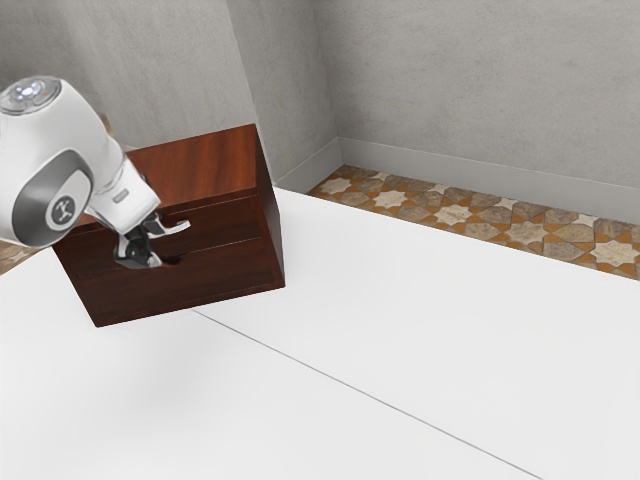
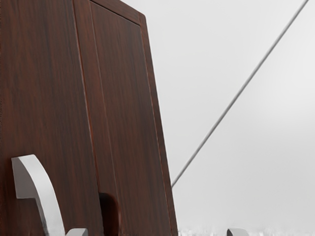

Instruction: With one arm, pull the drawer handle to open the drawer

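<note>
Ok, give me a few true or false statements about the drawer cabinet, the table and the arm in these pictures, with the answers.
1. The cabinet is dark brown wood. True.
2. The cabinet stands on a green carpet. False: it stands on the white table.
3. The pincer is at the cabinet's front, close to the handle. True.
4. The handle is red. False: it is pale grey.
5. A thin dark seam crosses the table. True.
</note>
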Controlling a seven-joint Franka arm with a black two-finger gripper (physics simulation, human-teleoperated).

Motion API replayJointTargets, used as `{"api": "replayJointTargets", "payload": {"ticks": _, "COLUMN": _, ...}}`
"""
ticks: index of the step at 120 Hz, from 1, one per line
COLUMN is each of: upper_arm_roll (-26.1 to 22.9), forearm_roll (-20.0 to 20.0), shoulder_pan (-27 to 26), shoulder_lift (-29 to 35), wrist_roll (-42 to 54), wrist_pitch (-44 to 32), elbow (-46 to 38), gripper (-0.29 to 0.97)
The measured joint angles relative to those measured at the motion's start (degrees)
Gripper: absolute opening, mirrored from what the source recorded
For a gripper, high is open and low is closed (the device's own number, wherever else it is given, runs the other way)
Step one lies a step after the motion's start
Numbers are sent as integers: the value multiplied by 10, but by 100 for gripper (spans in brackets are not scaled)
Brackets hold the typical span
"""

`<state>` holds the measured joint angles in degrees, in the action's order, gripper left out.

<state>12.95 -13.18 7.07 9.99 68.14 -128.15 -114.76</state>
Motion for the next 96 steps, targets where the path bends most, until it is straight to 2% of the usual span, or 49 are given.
{"api": "replayJointTargets", "payload": {"ticks": 72, "upper_arm_roll": 3, "forearm_roll": 12, "shoulder_pan": 29, "shoulder_lift": -62, "wrist_roll": 61, "wrist_pitch": -38, "elbow": 47, "gripper": 32}}
{"api": "replayJointTargets", "payload": {"ticks": 96, "upper_arm_roll": 11, "forearm_roll": 45, "shoulder_pan": 27, "shoulder_lift": -72, "wrist_roll": 70, "wrist_pitch": -42, "elbow": 46, "gripper": 18}}
